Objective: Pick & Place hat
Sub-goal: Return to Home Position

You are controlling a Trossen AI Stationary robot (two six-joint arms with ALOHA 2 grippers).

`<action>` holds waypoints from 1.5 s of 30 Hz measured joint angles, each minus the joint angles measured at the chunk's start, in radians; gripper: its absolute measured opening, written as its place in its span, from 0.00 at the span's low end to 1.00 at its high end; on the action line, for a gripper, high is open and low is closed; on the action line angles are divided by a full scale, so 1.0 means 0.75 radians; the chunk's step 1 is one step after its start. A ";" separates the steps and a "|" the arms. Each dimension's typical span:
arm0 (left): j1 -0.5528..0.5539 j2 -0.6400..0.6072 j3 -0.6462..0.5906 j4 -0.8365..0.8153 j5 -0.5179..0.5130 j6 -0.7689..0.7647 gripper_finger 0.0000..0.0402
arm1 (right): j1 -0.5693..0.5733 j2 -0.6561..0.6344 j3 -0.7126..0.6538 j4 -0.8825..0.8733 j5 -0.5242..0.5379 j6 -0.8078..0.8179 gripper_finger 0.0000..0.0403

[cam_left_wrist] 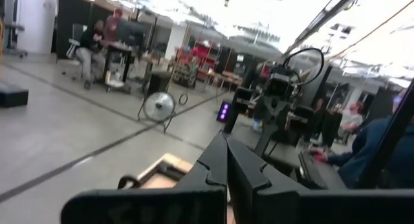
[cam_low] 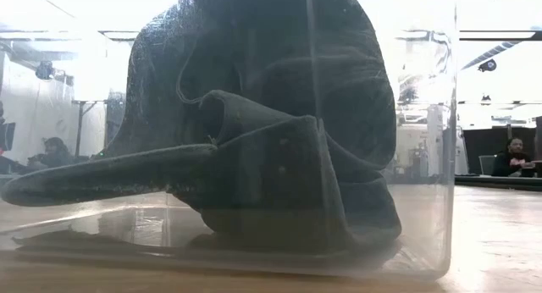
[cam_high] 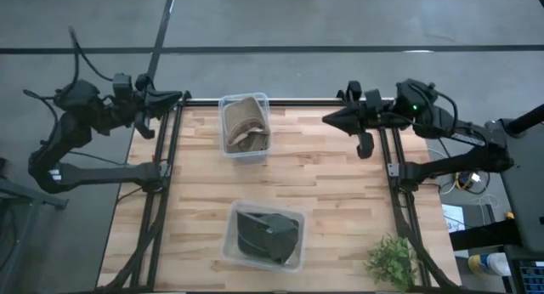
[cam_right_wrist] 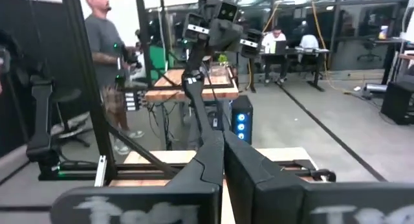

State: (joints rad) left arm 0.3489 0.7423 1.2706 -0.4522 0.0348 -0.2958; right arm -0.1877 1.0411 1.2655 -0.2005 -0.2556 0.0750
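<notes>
brown caps [cam_high: 245, 128] lie in the top clear bin [cam_high: 246, 159] by the tabletop's [cam_high: 323, 192] far edge. i see left claw [cam_high: 177, 98] and right claw [cam_high: 330, 119] both clenched, empty, near opposite far corners.

The pale, plank-built wooden tabletop [cam_high: 331, 200] looked smooth and matt. The far clear plastic bin [cam_high: 223, 128] held soft brown cloth caps [cam_high: 246, 128]. The near clear plastic bin [cam_low: 423, 115], glossy and smooth-walled, held a matt dark grey cloth cap [cam_low: 279, 140]. The black metal frame rail [cam_high: 297, 99] at the far edge looked matt.
</notes>
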 joint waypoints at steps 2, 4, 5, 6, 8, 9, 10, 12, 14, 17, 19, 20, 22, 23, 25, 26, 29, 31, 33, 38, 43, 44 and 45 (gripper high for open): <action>0.000 -0.010 -0.031 -0.020 0.001 -0.001 0.00 | 0.000 -0.076 -0.114 0.060 0.012 0.031 0.02; 0.000 -0.025 -0.081 -0.014 0.001 -0.017 0.00 | 0.000 -0.149 -0.220 0.097 0.036 0.066 0.02; 0.000 -0.032 -0.109 0.004 0.001 -0.025 0.00 | 0.000 -0.188 -0.274 0.111 0.048 0.086 0.02; 0.000 -0.043 -0.140 0.028 0.001 -0.028 0.00 | 0.000 -0.224 -0.326 0.120 0.067 0.116 0.02; 0.000 -0.071 -0.208 0.060 0.002 -0.052 0.00 | 0.000 -0.292 -0.424 0.126 0.111 0.211 0.02; 0.000 -0.086 -0.238 0.060 0.002 -0.073 0.00 | 0.000 -0.324 -0.470 0.133 0.158 0.276 0.02; 0.000 -0.102 -0.271 0.059 0.001 -0.101 0.00 | 0.000 -0.354 -0.513 0.134 0.200 0.347 0.02; 0.000 -0.130 -0.331 0.057 0.000 -0.140 0.00 | 0.000 -0.407 -0.596 0.133 0.227 0.426 0.02; 0.000 -0.161 -0.384 0.007 -0.001 -0.126 0.00 | 0.000 -0.450 -0.677 0.102 0.264 0.344 0.02; -0.003 -0.207 -0.465 -0.105 0.024 -0.117 0.00 | 0.000 -0.497 -0.796 -0.001 0.274 0.201 0.02; -0.006 -0.238 -0.527 -0.113 0.030 -0.098 0.00 | 0.001 -0.529 -0.887 0.020 0.249 0.201 0.02; -0.009 -0.259 -0.563 -0.104 0.033 -0.069 0.00 | 0.003 -0.542 -0.935 0.079 0.223 0.202 0.02; -0.017 -0.303 -0.637 -0.034 0.035 -0.018 0.00 | 0.003 -0.565 -1.038 0.234 0.173 0.201 0.02; -0.020 -0.328 -0.674 0.020 0.035 0.009 0.00 | 0.004 -0.576 -1.085 0.312 0.159 0.200 0.02; -0.025 -0.384 -0.751 0.123 0.035 0.061 0.00 | 0.003 -0.597 -1.172 0.464 0.159 0.196 0.02; -0.025 -0.409 -0.789 0.163 0.036 0.080 0.00 | 0.003 -0.610 -1.205 0.508 0.160 0.181 0.02; -0.025 -0.487 -0.893 0.256 0.035 0.113 0.00 | 0.003 -0.635 -1.292 0.583 0.157 0.119 0.02; -0.025 -0.533 -0.961 0.315 0.036 0.114 0.00 | 0.003 -0.653 -1.341 0.628 0.152 0.097 0.02; -0.025 -0.579 -1.025 0.353 0.041 0.117 0.00 | 0.003 -0.673 -1.377 0.685 0.125 0.059 0.02; -0.026 -0.680 -1.173 0.378 0.104 0.148 0.00 | 0.003 -0.719 -1.469 0.703 0.095 0.008 0.02; -0.026 -0.757 -1.328 0.474 0.105 0.124 0.00 | 0.003 -0.749 -1.538 0.740 0.085 -0.047 0.02; -0.026 -0.771 -1.360 0.506 0.105 0.123 0.00 | 0.003 -0.752 -1.551 0.753 0.085 -0.060 0.02; -0.026 -0.785 -1.391 0.530 0.105 0.123 0.00 | 0.003 -0.752 -1.566 0.775 0.085 -0.066 0.02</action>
State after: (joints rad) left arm 0.3292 0.1536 0.2273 -0.0545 0.1135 -0.2039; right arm -0.1852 0.4770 0.0910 0.3809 -0.1921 0.0254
